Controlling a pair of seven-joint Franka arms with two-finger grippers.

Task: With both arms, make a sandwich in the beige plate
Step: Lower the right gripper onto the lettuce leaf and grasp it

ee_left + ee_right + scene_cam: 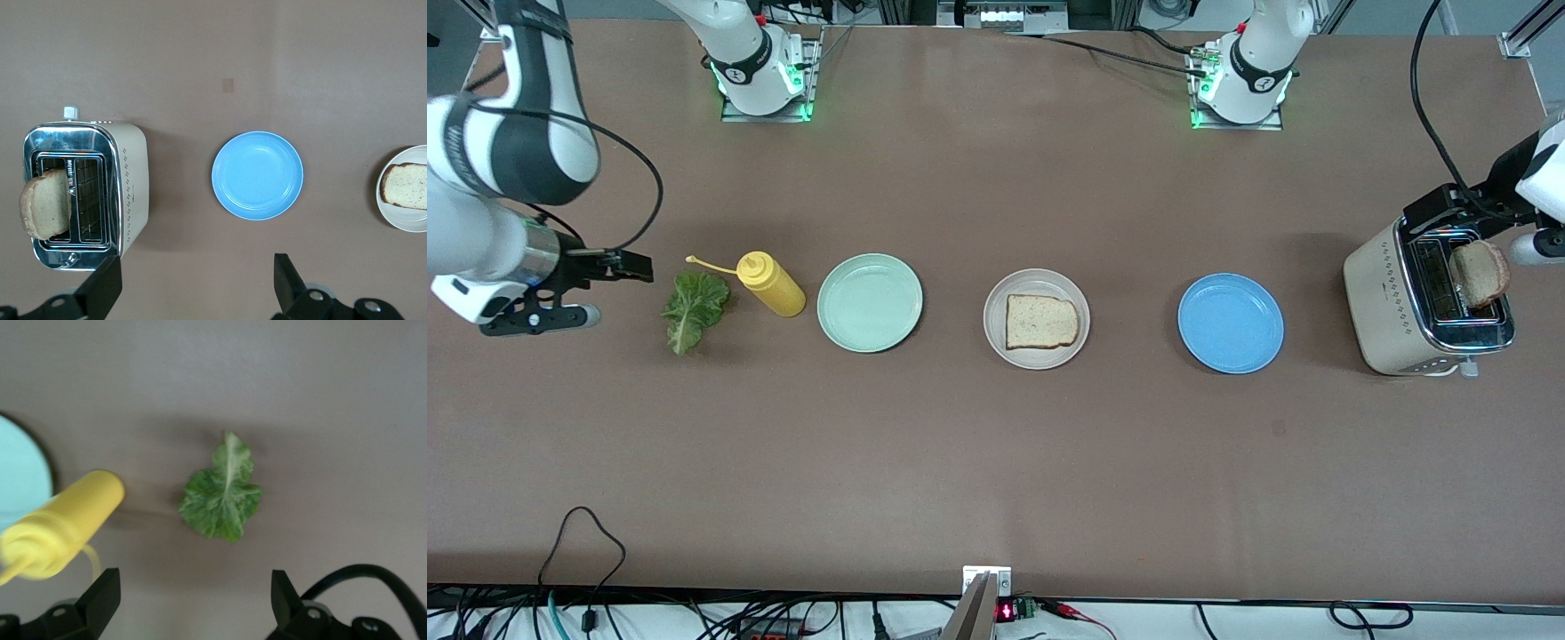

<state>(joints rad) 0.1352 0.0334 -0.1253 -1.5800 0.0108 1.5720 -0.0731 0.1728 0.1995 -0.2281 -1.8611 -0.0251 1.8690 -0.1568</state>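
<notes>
The right gripper [618, 267] hangs with its jaws wide and nothing between them, over the table at the right arm's end, just beside the lettuce leaf [692, 308] and near the yellow squeeze bottle [772, 283]. The left gripper [193, 280] hovers with its jaws wide too (nothing held) above the toaster [1414, 298], where 1 bread slice [1479, 272] sticks up from a slot. Well apart from both, the beige plate [1009, 347] carries 1 slice [1040, 321], between the mint-green plate [870, 302] and the blue plate [1230, 323].
</notes>
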